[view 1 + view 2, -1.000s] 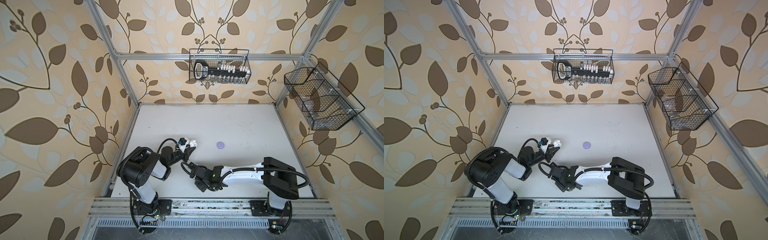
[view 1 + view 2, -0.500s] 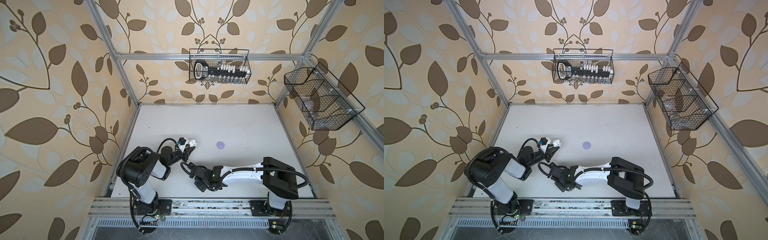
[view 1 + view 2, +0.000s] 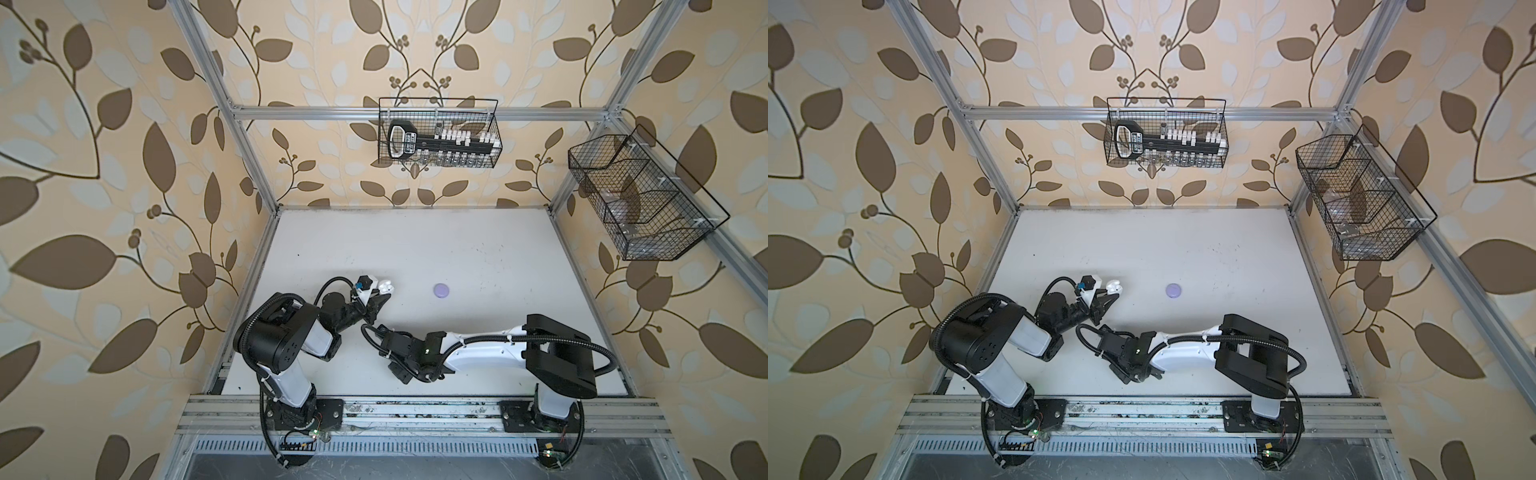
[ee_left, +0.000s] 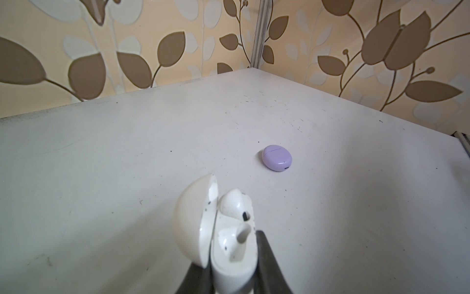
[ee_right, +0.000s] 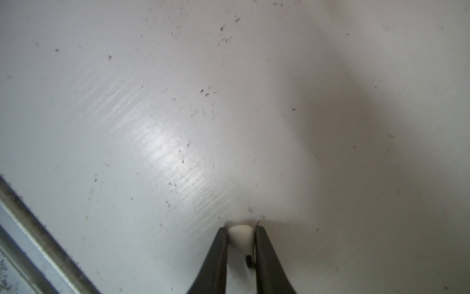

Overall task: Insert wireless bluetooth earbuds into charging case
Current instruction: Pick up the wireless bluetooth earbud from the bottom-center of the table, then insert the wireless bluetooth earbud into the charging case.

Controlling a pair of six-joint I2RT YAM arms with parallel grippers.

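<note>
White glossy plastic, tiny, light, likely slippery: earbud [image 5: 240,236] pinched in the right gripper [image 5: 241,227], down at the tabletop [image 5: 178,127]. Its stem should be the surer hold. Left gripper [image 4: 229,250] clamps the open case [image 4: 190,224]

Top views overlook table [image 3: 457,249]; wrist views sit close.

Bench [image 3: 457,245] is white, glossy in patches and scuffed with dark specks and fine scratches. A closed lavender charging case [image 3: 441,290] lies flat on it, roughly mid-bench and well apart from the walls. Its lid seam shows in the left wrist view [image 4: 277,157].
</note>
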